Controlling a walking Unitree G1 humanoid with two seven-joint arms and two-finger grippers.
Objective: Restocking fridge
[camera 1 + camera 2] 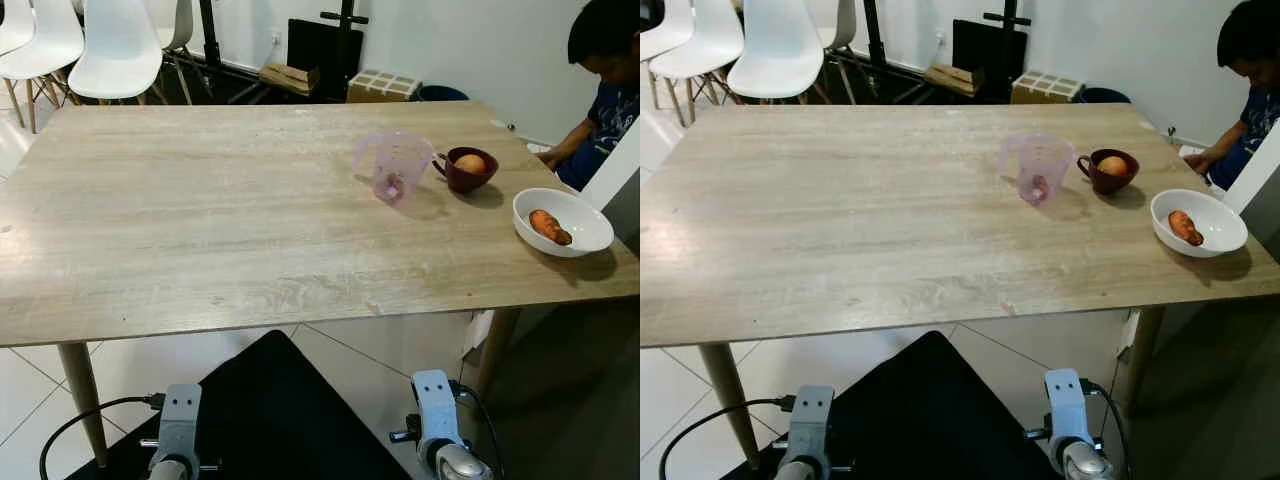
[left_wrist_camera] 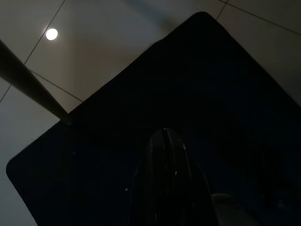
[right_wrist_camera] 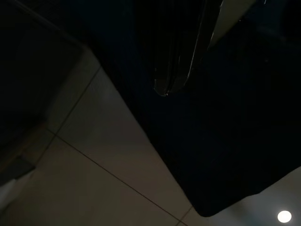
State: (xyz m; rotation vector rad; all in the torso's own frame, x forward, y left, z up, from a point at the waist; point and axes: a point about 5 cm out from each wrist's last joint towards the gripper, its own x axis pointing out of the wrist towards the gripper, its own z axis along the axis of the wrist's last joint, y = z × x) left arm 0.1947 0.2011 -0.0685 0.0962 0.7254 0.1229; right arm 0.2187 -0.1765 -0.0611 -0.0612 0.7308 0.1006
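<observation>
On the wooden table (image 1: pixel 200 230) stand a clear pink measuring jug (image 1: pixel 393 166), a dark red cup (image 1: pixel 468 169) holding an orange round fruit (image 1: pixel 470 163), and a white bowl (image 1: pixel 575 235) with a carrot (image 1: pixel 549 226) in it, all at the far right. Both arms hang idle below the table's near edge: left arm (image 1: pixel 178 430), right arm (image 1: pixel 435 420). In the dark wrist views the left gripper (image 2: pixel 164 132) and the right gripper (image 3: pixel 164 92) each have their fingers pressed together, holding nothing, over a black mat and floor tiles.
A person (image 1: pixel 605 60) sits at the table's far right corner. White chairs (image 1: pixel 115 45) stand behind the far left edge, with boxes (image 1: pixel 383 86) and a dark stand by the wall. A black mat (image 1: pixel 270 400) lies on the tiled floor under me.
</observation>
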